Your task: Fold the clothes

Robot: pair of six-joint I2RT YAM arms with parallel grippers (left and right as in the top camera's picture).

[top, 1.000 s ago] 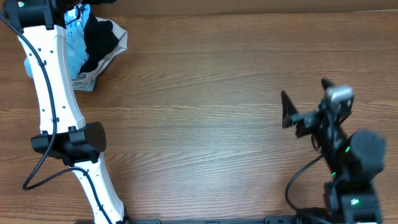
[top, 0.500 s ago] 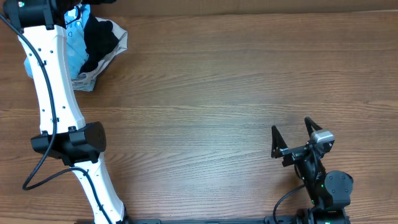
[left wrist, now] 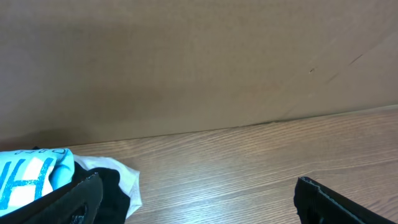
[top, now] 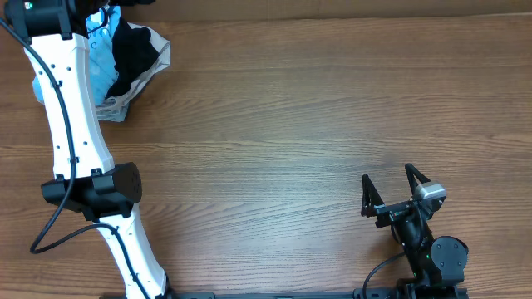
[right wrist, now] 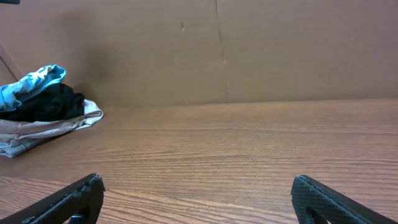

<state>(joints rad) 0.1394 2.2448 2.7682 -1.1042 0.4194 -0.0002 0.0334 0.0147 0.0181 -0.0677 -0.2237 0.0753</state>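
clothes (top: pixel 101 73) folded and stacked at table (top: pixel 291 124) corner

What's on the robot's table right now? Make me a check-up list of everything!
Surface: wooden table, no spills seen.
Job's things: blue T-shirt, folded in a pile at the far left corner.
Clutter: black garment and beige cloth, folded in the same pile.
Grippers: left gripper open, empty, by the pile; right gripper open, empty.
Cables: black cable by the left arm, another by the right.
Surroundings: brown wall behind the table.
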